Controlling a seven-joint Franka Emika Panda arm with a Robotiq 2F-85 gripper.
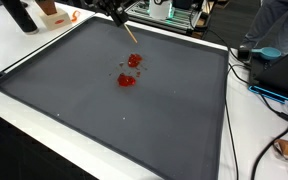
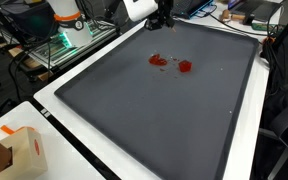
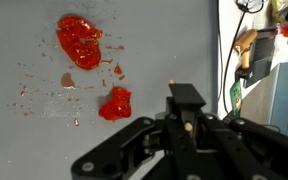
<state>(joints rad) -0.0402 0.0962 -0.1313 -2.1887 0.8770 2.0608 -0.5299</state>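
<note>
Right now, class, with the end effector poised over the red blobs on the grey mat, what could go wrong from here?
1. The thin stick held in the end effector points towards the red blobs. Dipping it could smear them across the grey mat.
2. Red specks already surround the blobs, so the mess may spread.
3. Cables lie beside the mat, and a wide swing might snag them.

Cluttered lab bench around a dark grey mat (image 1: 134,120)
The mat lies on a white table (image 1: 259,150); cables (image 1: 274,97) trail just beside one edge, a cardboard box (image 2: 22,150) sits off one corner, and green-lit electronics (image 2: 72,42) stand beyond another edge, under even indoor light
</note>
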